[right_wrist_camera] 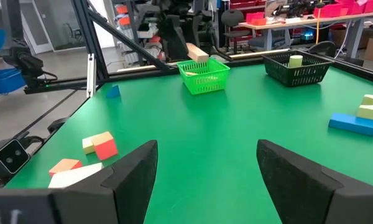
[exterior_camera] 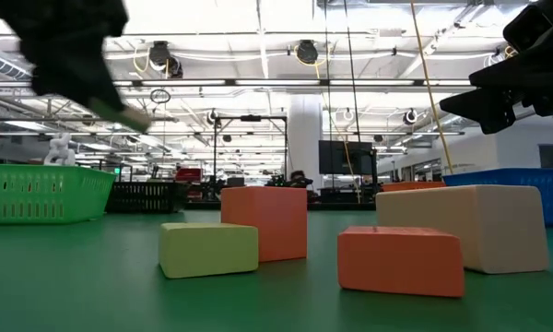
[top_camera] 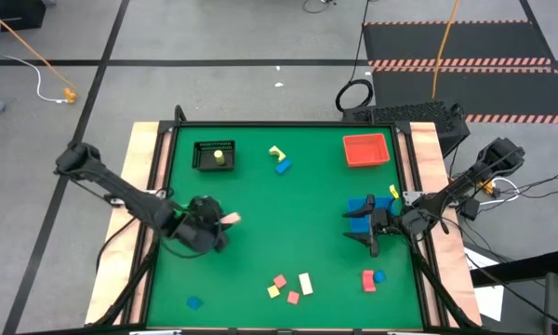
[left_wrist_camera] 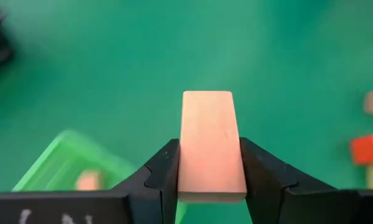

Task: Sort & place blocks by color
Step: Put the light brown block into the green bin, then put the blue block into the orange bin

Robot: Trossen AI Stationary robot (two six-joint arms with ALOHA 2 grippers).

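Tan wooden bar [left_wrist_camera: 211, 146]: clamped across narrow flanks in left end effector [left_wrist_camera: 210, 171], above counter [top_camera: 288, 214] by green bin [left_wrist_camera: 68, 165]. Probably light, rigid, smooth; near-end hold looks secure. Right end effector [right_wrist_camera: 205, 171] spread, empty.

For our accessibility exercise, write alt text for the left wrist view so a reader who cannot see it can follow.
The left gripper is shut on a tan rectangular wooden block, held between its two dark fingers above the green table mat. Below it lies a bright green mesh bin; blurred red and yellow blocks lie off to one side.
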